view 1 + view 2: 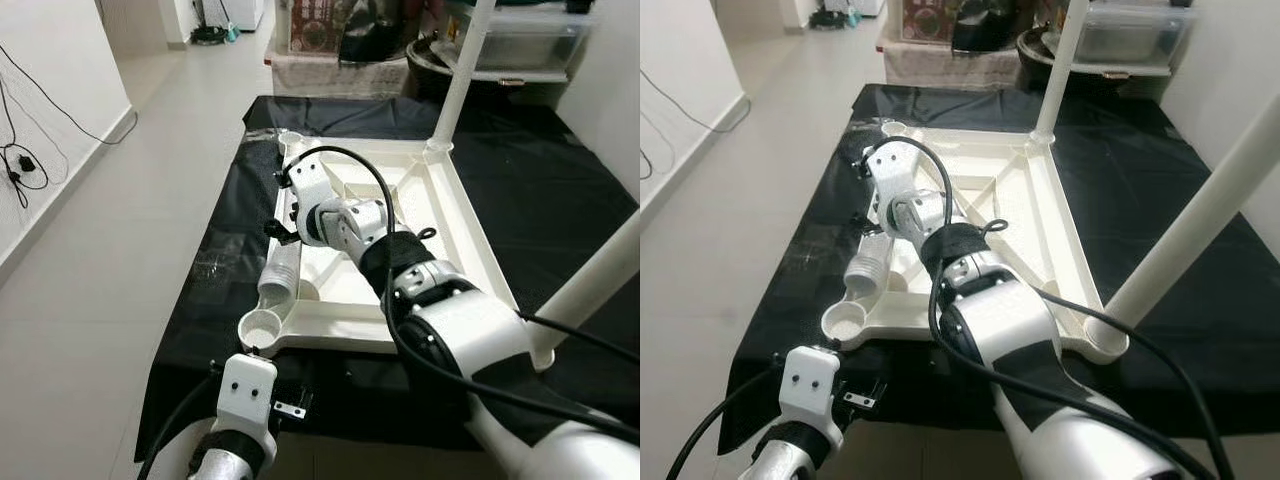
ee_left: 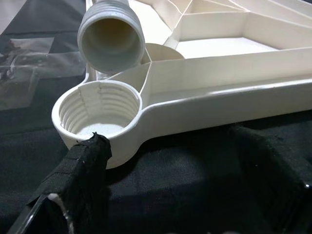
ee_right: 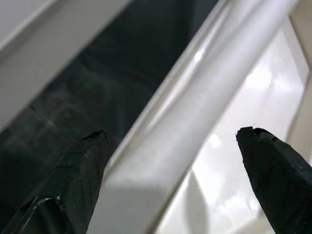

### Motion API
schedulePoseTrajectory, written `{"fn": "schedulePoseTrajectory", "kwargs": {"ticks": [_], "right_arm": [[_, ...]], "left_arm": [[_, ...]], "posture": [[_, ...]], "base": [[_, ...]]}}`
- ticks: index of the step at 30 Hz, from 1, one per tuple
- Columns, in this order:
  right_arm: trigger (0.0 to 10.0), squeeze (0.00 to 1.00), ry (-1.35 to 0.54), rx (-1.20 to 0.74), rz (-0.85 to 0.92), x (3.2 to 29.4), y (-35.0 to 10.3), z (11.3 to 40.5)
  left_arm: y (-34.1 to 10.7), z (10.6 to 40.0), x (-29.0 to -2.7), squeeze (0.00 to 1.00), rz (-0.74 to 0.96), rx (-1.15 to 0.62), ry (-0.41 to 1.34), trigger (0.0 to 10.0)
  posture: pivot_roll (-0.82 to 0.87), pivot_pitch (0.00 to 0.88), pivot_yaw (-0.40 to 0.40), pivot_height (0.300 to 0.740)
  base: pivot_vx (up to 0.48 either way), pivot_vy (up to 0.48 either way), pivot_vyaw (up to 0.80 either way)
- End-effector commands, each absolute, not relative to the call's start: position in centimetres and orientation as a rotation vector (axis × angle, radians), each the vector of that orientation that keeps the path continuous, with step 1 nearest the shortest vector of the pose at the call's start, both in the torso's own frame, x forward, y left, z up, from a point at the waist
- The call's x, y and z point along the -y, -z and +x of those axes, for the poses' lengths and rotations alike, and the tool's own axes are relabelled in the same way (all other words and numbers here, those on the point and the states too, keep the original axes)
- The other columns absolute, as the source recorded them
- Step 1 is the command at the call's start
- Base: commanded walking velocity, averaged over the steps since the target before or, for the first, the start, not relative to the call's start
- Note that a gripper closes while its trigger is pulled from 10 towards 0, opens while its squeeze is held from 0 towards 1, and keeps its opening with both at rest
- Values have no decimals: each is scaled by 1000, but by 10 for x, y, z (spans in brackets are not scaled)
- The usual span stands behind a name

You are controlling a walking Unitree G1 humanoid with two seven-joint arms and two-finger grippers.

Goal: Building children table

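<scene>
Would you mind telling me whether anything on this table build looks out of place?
One loose table leg lies flat across the upturned tabletop's edge, beside an unfilled threaded socket, while two legs stand upright. The right end effector straddles it, open.

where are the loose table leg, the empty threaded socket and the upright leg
loose table leg (image 2: 111,40): left wrist view, its open threaded end
empty threaded socket (image 2: 97,108): left wrist view, inner threads
upright leg (image 1: 462,72): left eye view, mid shaft

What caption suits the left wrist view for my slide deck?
Left gripper open before the tabletop's threaded corner socket, loose table leg lying beside.
</scene>
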State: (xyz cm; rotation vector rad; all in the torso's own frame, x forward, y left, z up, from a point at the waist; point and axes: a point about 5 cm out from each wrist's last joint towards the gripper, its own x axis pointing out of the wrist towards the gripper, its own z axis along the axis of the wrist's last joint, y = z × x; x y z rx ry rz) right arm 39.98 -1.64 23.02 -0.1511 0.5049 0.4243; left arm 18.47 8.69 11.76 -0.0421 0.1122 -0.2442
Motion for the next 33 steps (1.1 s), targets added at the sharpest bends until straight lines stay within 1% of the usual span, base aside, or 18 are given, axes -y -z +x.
{"fn": "schedulePoseTrajectory", "kwargs": {"ticks": [1,3,6,9,10,11,12,17,23,25,33], "right_arm": [[10000,0,-421,-537,-124,11,-233,397],[10000,0,-417,-578,-53,9,-232,395],[10000,0,-423,-591,-22,7,-234,394],[10000,0,-475,-574,17,-4,-244,392],[10000,0,-475,-574,17,-4,-244,392],[10000,0,-466,-598,53,-7,-245,390],[10000,0,-503,-591,12,-11,-246,388],[10000,0,-519,-614,-11,-15,-244,385],[10000,0,-463,-670,38,-16,-237,382],[10000,0,-416,-692,19,-14,-233,382],[10000,0,-398,-743,64,-17,-229,378]], "left_arm": [[-117,181,-81,0,-52,-123,255,10000],[-117,181,-81,0,-55,-124,250,10000],[-117,181,-81,0,-56,-124,248,10000],[-116,180,-82,0,-55,-124,244,10000],[-116,180,-82,0,-55,-124,244,10000],[-116,180,-82,0,-54,-124,244,10000],[-116,180,-81,0,-54,-125,245,10000],[-116,180,-81,0,-53,-125,245,10000],[-115,179,-80,0,-53,-123,246,10000],[-115,178,-80,0,-54,-123,246,10000],[-115,178,-79,0,-59,-126,245,10000]], "posture": [[-20,123,-78,740],[-20,121,-78,740],[-20,121,-78,740],[-17,114,-81,740],[-17,114,-81,740],[-17,114,-81,740],[-13,109,-80,740],[-13,109,-80,740],[-14,102,-84,740],[-13,103,-86,740],[-12,105,-87,740]], "base": [[0,0,0],[0,0,0],[0,0,0],[0,0,0],[0,0,0],[0,0,0],[0,0,0],[0,0,0],[0,0,0],[0,0,0],[0,0,0]]}}
